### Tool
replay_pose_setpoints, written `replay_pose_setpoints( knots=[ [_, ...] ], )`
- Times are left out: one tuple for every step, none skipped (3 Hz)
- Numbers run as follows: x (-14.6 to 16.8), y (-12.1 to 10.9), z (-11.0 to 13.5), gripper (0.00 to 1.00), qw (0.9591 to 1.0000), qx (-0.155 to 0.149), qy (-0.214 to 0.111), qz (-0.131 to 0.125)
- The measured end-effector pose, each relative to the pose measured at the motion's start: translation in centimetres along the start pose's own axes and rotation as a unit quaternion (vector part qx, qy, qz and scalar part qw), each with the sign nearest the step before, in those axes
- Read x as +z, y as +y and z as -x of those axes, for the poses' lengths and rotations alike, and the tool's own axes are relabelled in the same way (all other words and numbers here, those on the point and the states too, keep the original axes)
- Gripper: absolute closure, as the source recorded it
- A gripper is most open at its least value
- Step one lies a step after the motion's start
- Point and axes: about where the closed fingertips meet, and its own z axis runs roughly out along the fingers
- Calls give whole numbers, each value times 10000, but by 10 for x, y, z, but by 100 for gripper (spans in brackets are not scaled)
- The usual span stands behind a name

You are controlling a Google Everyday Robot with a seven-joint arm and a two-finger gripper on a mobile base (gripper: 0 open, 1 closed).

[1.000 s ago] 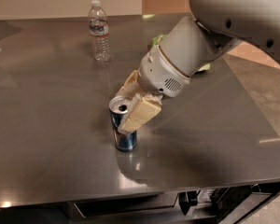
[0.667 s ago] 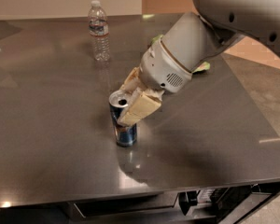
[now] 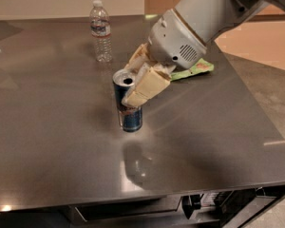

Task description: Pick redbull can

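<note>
Jaws: pinched on the can (image 3: 129, 115), one pale finger (image 3: 146, 84) laid across its near side, the other behind it up by the rim.
Can: upright or very nearly so, silver top with a dark opening facing up, blue lower half showing below the finger. It hangs over the middle of the table (image 3: 47, 137). Its base looks parted from the blurred reflection beneath, so I'd judge it just off the surface.
Gripper: the gripper (image 3: 129, 85) comes in at a slant from the upper right, with wrist and arm above and behind the can.
Step in hand: the lift, I'd say, with the grasp already made.
Doing it well: rise straight and slowly. The hold is high on a slim, smooth can and the fingers sit at an angle, so a steady squeeze matters. Don't roll the wrist, and keep the top level in case anything is inside.
Risk: a jerk could let the can swing or slide down between the fingers.
Bottle: the bottle (image 3: 101, 30) stands upright toward the far left, well apart from the can and out of the way.
Packet: a green packet (image 3: 195, 69) lies beyond the wrist, partly hidden by it.
</note>
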Motion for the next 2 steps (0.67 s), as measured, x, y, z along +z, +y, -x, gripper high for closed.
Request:
replay_pose_setpoints(
  knots=[
    [-49, -14, 40, 100, 9992, -325, -184, -147],
    [-49, -14, 40, 100, 9992, -324, -184, -147]
  ],
)
